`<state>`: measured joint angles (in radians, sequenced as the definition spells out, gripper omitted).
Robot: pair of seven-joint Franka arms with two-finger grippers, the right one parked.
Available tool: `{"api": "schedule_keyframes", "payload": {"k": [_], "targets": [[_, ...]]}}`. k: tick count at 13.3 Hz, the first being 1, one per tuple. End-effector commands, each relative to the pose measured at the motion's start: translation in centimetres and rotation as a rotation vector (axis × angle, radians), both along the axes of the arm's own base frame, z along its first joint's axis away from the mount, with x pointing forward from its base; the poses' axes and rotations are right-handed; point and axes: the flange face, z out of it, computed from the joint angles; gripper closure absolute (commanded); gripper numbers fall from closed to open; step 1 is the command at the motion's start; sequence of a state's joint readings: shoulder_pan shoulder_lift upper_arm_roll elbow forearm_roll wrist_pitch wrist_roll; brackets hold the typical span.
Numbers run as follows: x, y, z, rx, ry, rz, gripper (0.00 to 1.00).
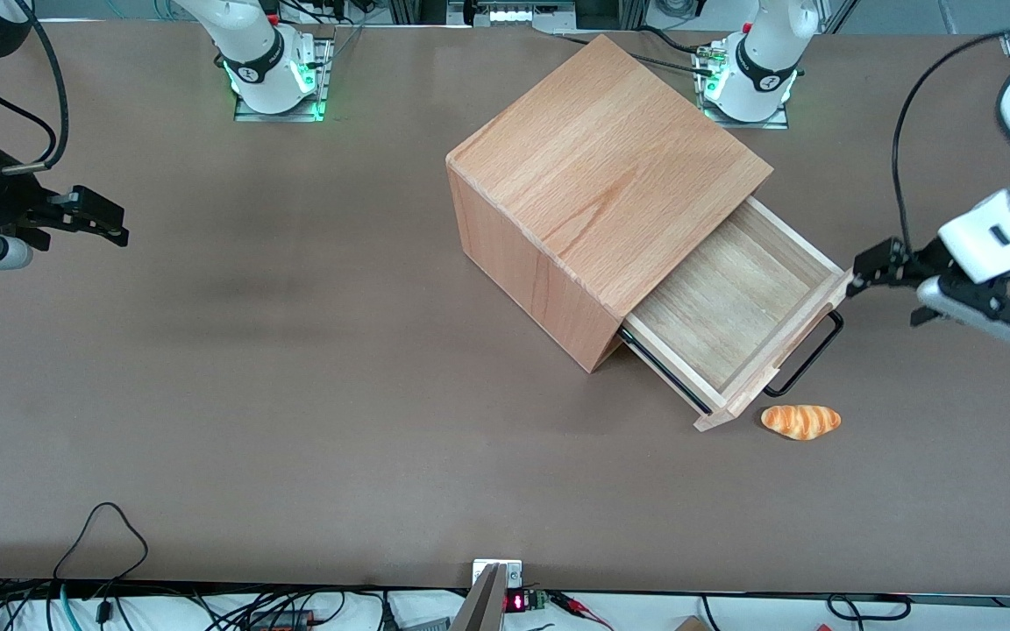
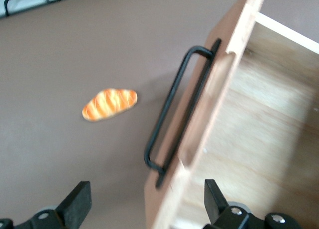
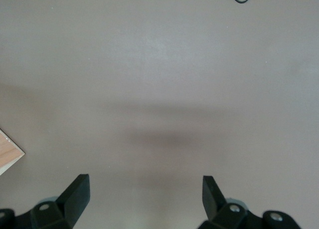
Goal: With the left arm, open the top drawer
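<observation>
Pale plywood lines the pulled-out top drawer (image 1: 733,302), its wire handle (image 2: 172,109) near the spread, empty gripper (image 1: 864,272).

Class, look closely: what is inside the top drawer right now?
The pulled-out part of the top drawer shows only bare pale plywood, nothing in it. The part under the cube's wooden top is covered and unseen. The open gripper hovers above the drawer's front.
</observation>
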<state>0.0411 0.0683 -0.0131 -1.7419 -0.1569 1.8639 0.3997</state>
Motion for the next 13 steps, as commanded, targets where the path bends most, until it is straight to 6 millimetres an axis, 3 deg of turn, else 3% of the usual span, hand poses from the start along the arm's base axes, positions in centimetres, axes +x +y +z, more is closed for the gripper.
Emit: {"api": "schedule_keyframes", "payload": {"k": [1, 4, 6, 13], "targets": [[-3.7, 0.6, 3.5, 0.073, 0.065, 0.106, 0.0], [-6.4, 0.8, 5.6, 0.112, 0.107, 0.248, 0.0], [-6.7, 1.3, 6.2, 0.12, 0.104, 0.323, 0.0], [-6.5, 1.5, 5.9, 0.121, 0.106, 0.334, 0.0]]}}
